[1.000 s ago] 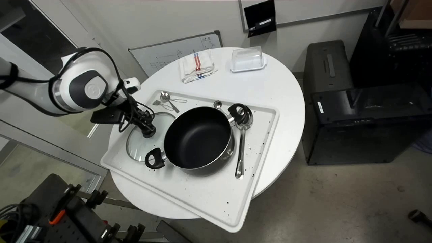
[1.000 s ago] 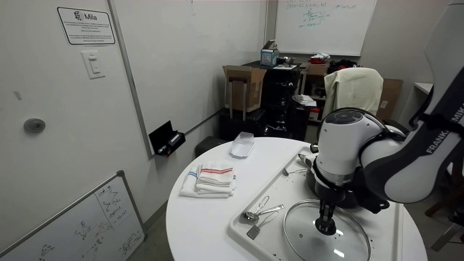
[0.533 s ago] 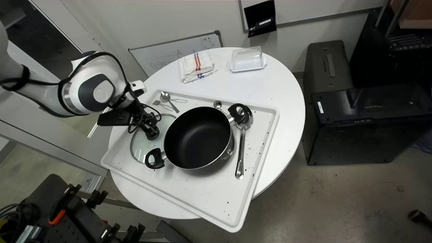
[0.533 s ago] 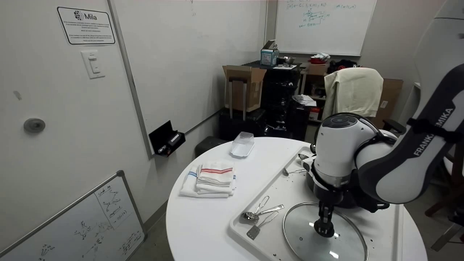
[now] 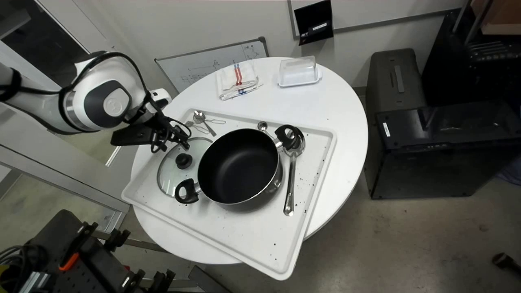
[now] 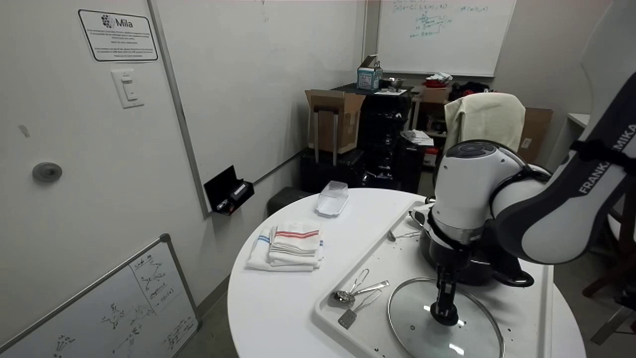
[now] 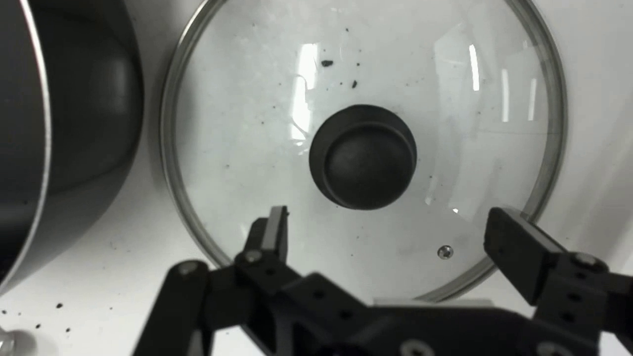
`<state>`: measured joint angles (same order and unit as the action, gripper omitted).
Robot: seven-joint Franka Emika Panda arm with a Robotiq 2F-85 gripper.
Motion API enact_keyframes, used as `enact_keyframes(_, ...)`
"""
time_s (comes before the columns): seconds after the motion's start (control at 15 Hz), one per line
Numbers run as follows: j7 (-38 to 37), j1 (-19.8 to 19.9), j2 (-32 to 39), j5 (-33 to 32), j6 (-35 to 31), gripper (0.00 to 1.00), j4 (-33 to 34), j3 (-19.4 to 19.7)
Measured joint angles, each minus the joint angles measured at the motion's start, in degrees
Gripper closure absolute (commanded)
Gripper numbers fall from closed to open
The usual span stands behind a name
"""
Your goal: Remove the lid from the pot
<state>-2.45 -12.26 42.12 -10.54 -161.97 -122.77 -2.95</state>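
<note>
The round glass lid point(image 5: 169, 179) lies on the tray beside the pot point(image 5: 240, 167), its metal rim close to the pot's wall with a narrow gap in the wrist view. Its black knob point(image 7: 368, 163) faces up with nothing around it. The pot is uncovered, its dark inside bare; in the wrist view only its side point(image 7: 99, 94) shows at the left. My gripper point(image 7: 386, 213) is open, fingers wide apart with nothing between them. In an exterior view the gripper point(image 5: 185, 143) hangs above the lid, clear of the knob. The arm partly hides the pot point(image 6: 479, 271) in an exterior view.
The white tray point(image 5: 244, 244) also bears small utensils point(image 5: 199, 117) near the lid and a long metal spoon point(image 5: 290, 183) beyond the pot. Folded towels point(image 5: 237, 80) and a clear-lidded box point(image 5: 299, 72) stand on the round table point(image 5: 342, 122). A pot handle point(image 5: 187, 191) juts over the lid's edge.
A second ago my gripper was shut at the lid's knob. The lid moved slightly toward the pot, then stayed put. Now the gripper has opened and risen off the knob.
</note>
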Motion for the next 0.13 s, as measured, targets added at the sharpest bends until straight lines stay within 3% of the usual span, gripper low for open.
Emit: enact_keyframes(0.13,0.5,0.6,-3.2,0.0,0.4,0.00,-2.2,-0.8)
